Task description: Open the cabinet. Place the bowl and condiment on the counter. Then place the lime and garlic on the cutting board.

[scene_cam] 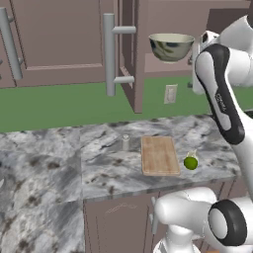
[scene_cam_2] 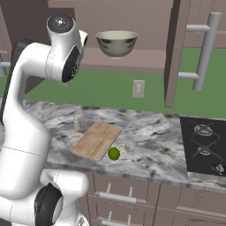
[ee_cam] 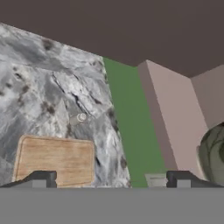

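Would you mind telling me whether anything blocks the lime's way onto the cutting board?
Nothing visible does. The lime lies on the counter just off the cutting board's edge, with the garlic on its far side, away from the board. The board's top is bare.

Background stuff: there's a green wall running behind the worktop, with a pale wall outlet stuck on it, just right of the open door's lower edge. Off at the right end sits a black stovetop with round burners, and one knob at its near corner. Below are brown base drawers with short grey handles.
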